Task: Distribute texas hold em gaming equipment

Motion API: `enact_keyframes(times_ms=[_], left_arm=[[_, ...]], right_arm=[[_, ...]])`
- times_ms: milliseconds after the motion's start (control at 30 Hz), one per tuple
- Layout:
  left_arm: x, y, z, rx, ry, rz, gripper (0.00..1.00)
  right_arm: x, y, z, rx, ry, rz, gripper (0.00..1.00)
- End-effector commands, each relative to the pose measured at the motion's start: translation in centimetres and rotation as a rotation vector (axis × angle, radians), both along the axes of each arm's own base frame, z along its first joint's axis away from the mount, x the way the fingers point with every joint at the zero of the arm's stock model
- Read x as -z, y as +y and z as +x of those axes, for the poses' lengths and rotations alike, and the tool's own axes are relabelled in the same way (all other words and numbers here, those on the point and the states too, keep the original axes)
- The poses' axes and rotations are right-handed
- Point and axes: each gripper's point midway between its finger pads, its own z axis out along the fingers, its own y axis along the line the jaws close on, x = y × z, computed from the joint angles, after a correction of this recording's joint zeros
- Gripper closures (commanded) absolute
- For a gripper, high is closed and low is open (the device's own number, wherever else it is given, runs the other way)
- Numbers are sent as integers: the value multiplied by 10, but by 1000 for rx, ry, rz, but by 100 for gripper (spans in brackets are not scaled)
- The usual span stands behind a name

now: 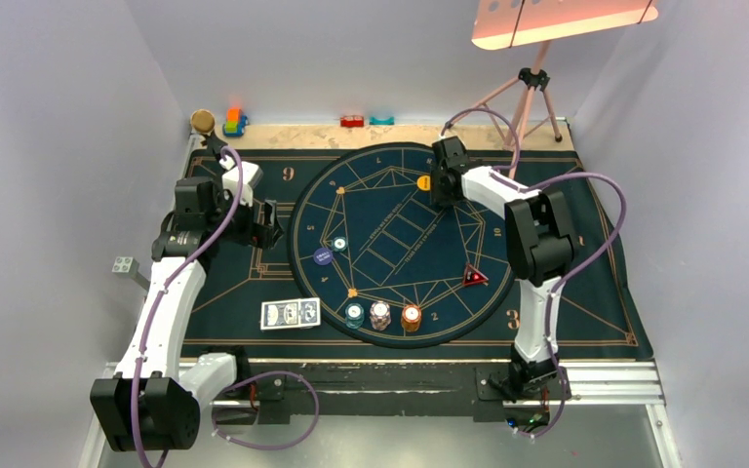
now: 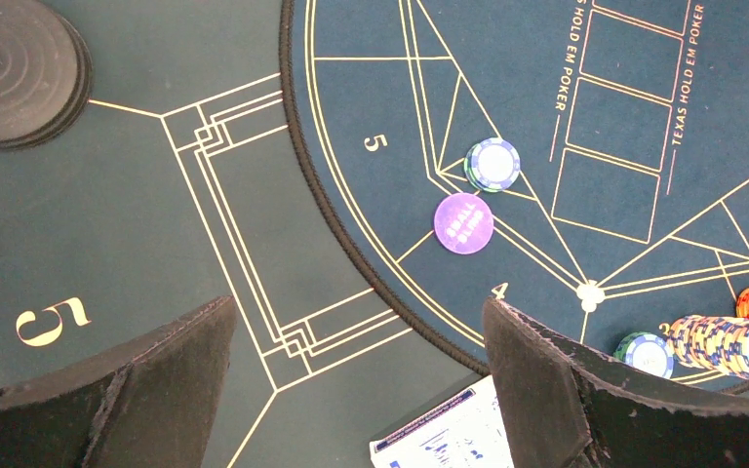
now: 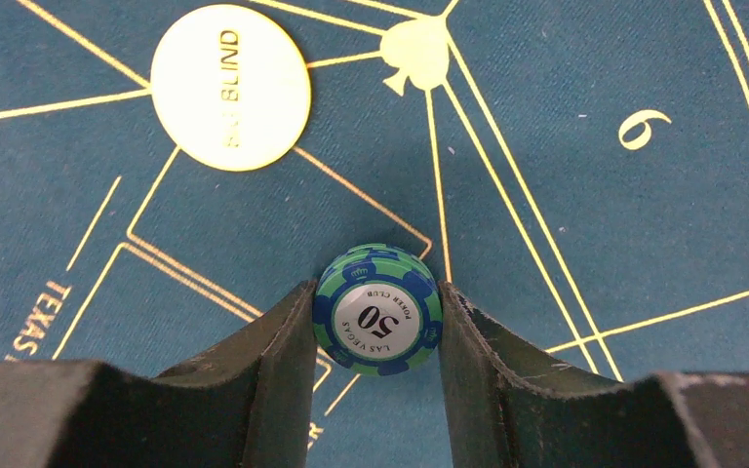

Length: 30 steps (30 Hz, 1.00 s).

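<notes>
The right claw [image 3: 376, 292] pinches the chip stack [image 3: 377, 320] at 9 and 3 o'clock on its rim; it looks light, hard and slippery; the left claw [image 2: 359, 307] is wide open.

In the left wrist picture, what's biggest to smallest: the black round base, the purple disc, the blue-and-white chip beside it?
1. Black round base, largest by far, though cut off by the frame.
2. Purple disc and blue-and-white chip: nearly alike; the disc perhaps slightly wider, too close to rank.
</notes>
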Motion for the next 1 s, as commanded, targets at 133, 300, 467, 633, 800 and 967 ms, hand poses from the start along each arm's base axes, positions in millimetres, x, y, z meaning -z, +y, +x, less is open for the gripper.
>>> enact_keyframes(times_ms=[133, 300, 467, 633, 800, 967], left_arm=[[-6, 0, 1, 9, -24, -7, 0], [-6, 0, 1, 5, -25, -5, 0], [-7, 0, 1, 5, -27, -5, 0], [-7, 1, 1, 3, -29, -3, 0], [-8, 3, 1, -7, -34, -1, 0], [-7, 7, 3, -32, -26, 0, 0]], right_arm=[[-19, -11, 35, 81, -72, 2, 70], [-18, -12, 36, 79, -69, 2, 33], [-33, -10, 34, 57, -77, 2, 20], [-78, 24, 8, -46, -160, 34, 16], [-104, 110, -64, -340, -182, 61, 15], [-96, 182, -159, -688, -123, 131, 14]])
